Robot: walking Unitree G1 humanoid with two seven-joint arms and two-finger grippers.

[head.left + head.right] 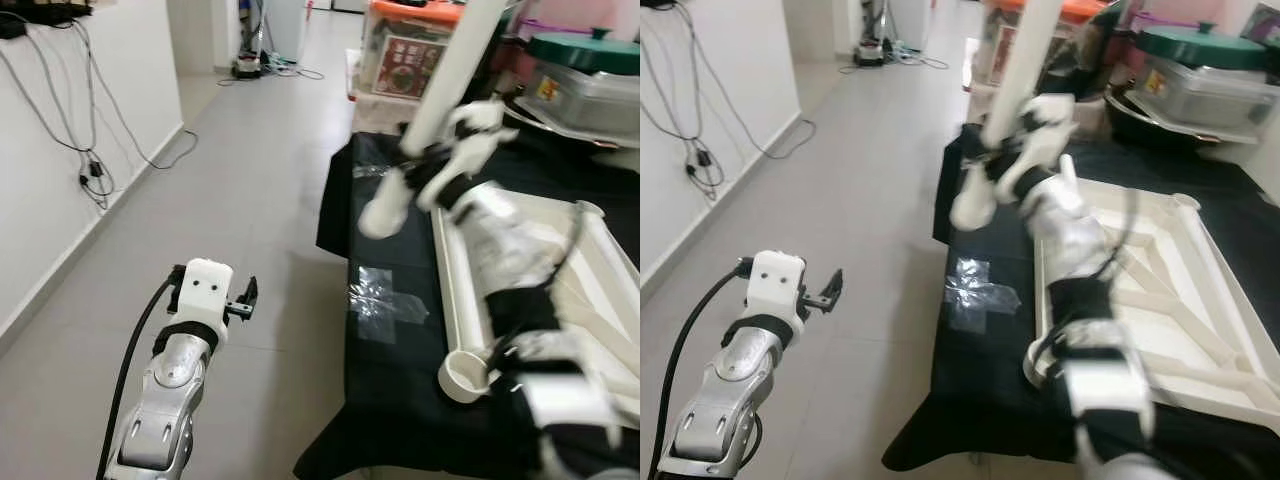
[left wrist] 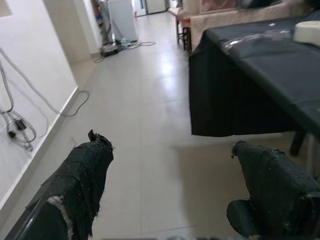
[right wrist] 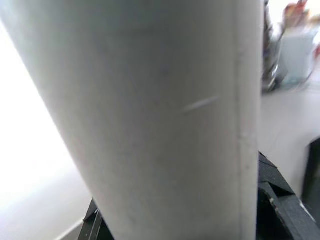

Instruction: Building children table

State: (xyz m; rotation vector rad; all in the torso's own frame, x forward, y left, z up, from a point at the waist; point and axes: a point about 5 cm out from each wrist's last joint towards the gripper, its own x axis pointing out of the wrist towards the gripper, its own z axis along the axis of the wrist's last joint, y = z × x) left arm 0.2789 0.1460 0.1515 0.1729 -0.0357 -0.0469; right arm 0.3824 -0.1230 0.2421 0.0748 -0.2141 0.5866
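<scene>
Silver and idle, the left arm hangs out over the tiled floor beside the table, and the left gripper has its two black fingers spread wide with nothing between them. Just past it, on the black cloth, the white tabletop lies upside down, ribs showing, with a round leg socket at its near corner. Above that, the right gripper is closed around a white table leg, held tilted in the air over the cloth's far end. My guess is the leg-fitting step is in hand: next the leg's rounded end wants bringing down square over a socket and pressing in. Beyond are storage boxes.
</scene>
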